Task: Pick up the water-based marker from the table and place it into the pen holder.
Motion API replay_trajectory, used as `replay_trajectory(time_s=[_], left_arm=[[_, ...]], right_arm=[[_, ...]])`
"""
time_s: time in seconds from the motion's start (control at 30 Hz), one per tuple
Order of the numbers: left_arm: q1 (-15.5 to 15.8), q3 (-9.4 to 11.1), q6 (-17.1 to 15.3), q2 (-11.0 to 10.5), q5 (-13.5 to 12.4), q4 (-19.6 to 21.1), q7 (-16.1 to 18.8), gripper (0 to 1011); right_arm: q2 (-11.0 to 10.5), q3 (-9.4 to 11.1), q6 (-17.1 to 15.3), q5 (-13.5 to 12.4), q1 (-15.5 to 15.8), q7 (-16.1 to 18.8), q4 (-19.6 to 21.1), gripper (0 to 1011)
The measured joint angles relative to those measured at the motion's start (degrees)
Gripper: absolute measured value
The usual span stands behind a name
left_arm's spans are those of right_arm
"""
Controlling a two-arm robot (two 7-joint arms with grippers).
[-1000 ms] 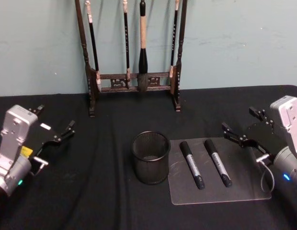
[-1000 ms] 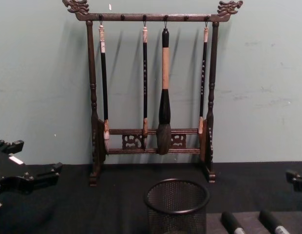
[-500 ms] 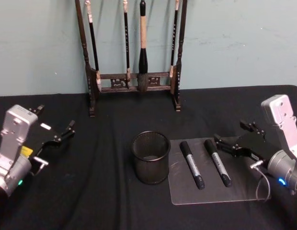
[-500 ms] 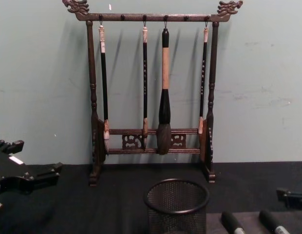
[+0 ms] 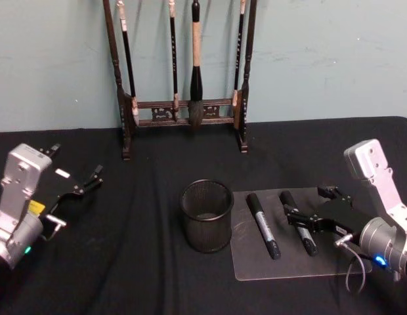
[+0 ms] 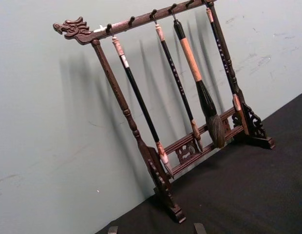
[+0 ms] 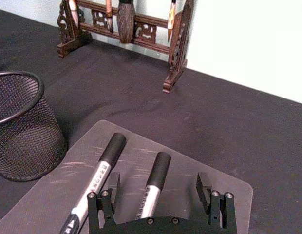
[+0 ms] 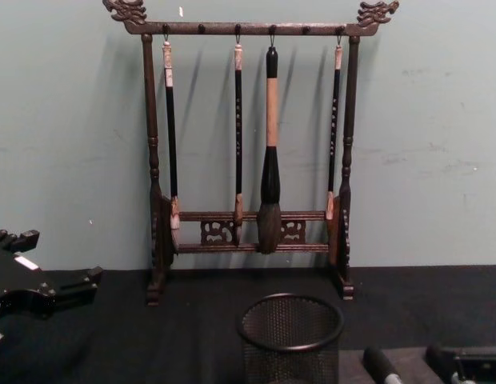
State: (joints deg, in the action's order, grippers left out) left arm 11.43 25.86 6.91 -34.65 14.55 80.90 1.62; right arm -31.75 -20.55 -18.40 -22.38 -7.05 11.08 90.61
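Black plastic, light, stiff, likely slick — the right water-based marker (image 7: 160, 163) lies on the mat (image 5: 256, 262) beside the pen holder (image 5: 205, 233), straddled by the right end effector (image 7: 158, 181) with jaws wide, best pinched mid-barrel; left end effector (image 5: 75, 197) parked left, spread.

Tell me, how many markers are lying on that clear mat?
2. The left marker lies beside the pen holder; the right marker lies between the right gripper's open fingers. None looks hidden.

Right gripper (image 5: 307, 203) astride right marker (image 5: 288, 199)
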Motion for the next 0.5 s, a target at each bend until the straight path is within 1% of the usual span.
replay_trajectory(time_s=[0.13, 0.5], left_arm=[[0.0, 0.0, 0.0, 0.0, 0.0, 0.0, 0.0, 1009], [0.0, 0.0, 0.0, 0.0, 0.0, 0.0, 0.0, 1009]], right_arm=[[0.43, 0.19, -1.24, 0.61, 0.35, 1.02, 0.0, 1000], [1.76, 0.54, -2.43, 2.05, 0.85, 2.23, -1.18, 1000]])
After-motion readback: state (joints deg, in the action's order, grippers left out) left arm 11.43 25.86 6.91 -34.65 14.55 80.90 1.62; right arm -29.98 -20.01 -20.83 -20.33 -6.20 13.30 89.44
